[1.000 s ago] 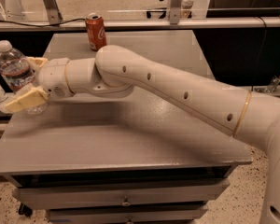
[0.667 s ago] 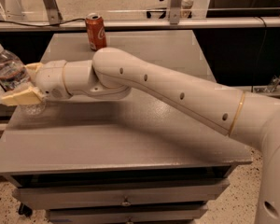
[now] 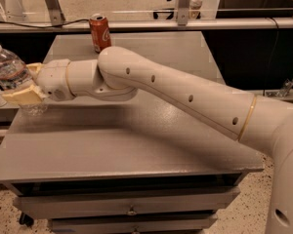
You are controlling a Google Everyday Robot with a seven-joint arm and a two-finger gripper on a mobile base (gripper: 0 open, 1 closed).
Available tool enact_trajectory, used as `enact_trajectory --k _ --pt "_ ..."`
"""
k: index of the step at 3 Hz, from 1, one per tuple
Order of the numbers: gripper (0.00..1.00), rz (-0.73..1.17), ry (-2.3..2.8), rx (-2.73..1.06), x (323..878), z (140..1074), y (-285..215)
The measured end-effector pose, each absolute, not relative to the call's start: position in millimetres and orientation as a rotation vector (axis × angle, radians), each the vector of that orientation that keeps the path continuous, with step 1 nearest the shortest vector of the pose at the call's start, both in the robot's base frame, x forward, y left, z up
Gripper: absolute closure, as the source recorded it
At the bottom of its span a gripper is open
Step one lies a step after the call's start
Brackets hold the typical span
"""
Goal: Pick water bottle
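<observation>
Camera view: the hand point(image 3: 23, 82) is at the left edge of the frame, over the left edge of the table point(image 3: 136, 150), clenched on the water bottle point(image 3: 9, 70). The bottle is tilted, cap toward upper left. A red soda can point(image 3: 99, 32) stands upright at the table's far edge, upper centre-left.

Gripper point(image 3: 24, 82) at table point(image 3: 112, 145) edge, matt cream plastic; water bottle point(image 3: 9, 71) clear glossy plastic.
</observation>
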State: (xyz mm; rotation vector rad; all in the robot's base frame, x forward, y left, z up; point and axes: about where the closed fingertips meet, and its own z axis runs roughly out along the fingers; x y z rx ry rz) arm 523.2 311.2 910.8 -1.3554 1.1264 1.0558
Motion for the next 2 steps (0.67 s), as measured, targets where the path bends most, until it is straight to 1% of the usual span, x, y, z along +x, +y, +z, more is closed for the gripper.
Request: enact_trajectory --k 1,2 --pt "1.0 1.007 1.133 -1.334 541 933 276" --pt "1.0 0.975 1.149 -1.295 554 953 226"
